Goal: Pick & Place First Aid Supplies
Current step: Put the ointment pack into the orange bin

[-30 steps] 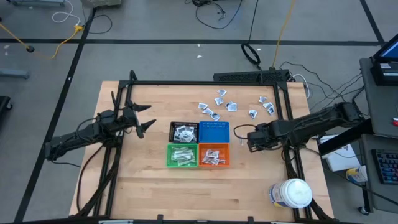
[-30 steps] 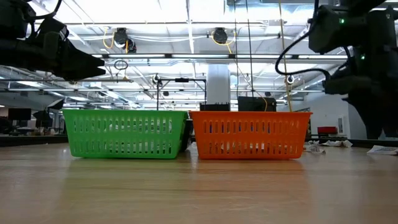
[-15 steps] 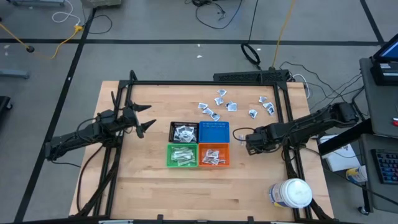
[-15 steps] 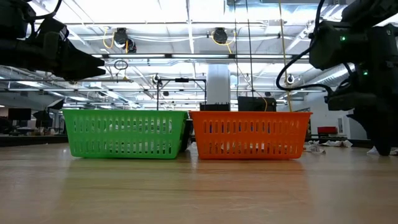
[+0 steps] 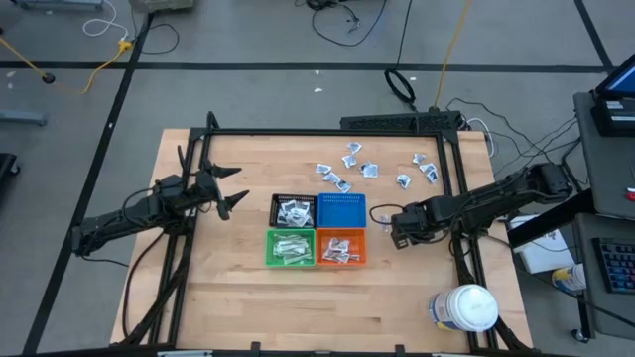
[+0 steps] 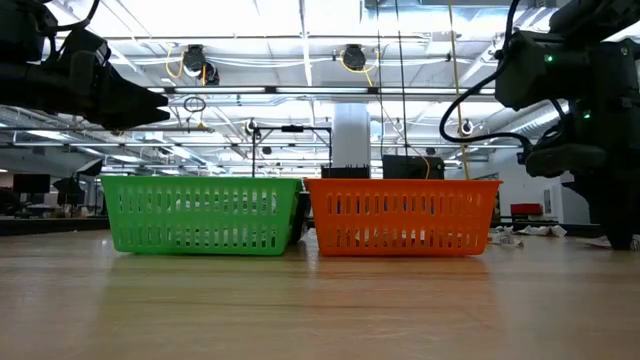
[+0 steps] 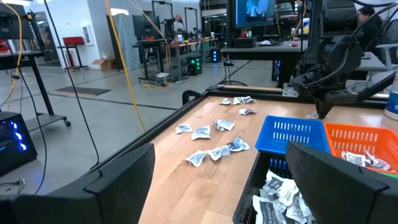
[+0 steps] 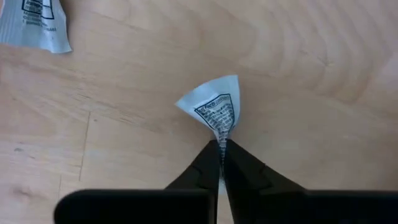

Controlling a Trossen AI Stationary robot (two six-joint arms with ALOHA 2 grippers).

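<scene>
The first aid supplies are small white wrapped packets. Several lie loose on the far right of the wooden table [image 5: 347, 169], and more fill the black [image 5: 294, 210], green [image 5: 291, 247] and orange [image 5: 341, 247] bins. My right gripper [image 5: 399, 226] points down just right of the blue bin [image 5: 341, 209], shut on one packet [image 8: 214, 106]. A second packet [image 8: 34, 25] lies close by on the wood. My left gripper [image 5: 236, 186] hangs open and level over the table's left part, holding nothing. My right gripper pinches the packet's near edge [image 8: 220, 138] between its two fingertips [image 8: 208, 162], coming from above and pointing down. The packet is bunched to a point at the fingers and fans out beyond them. Its wide end rests on the table.
The four bins stand in a tight square at the table's middle. A large white jar [image 5: 464, 307] sits at the near right corner. A black frame [image 5: 327, 132] runs along the table's far edge and sides. Bare wood lies in front of the bins.
My right gripper has come down to the table beside the blue bin and shut on the packet there. The packet stays on the wood.
</scene>
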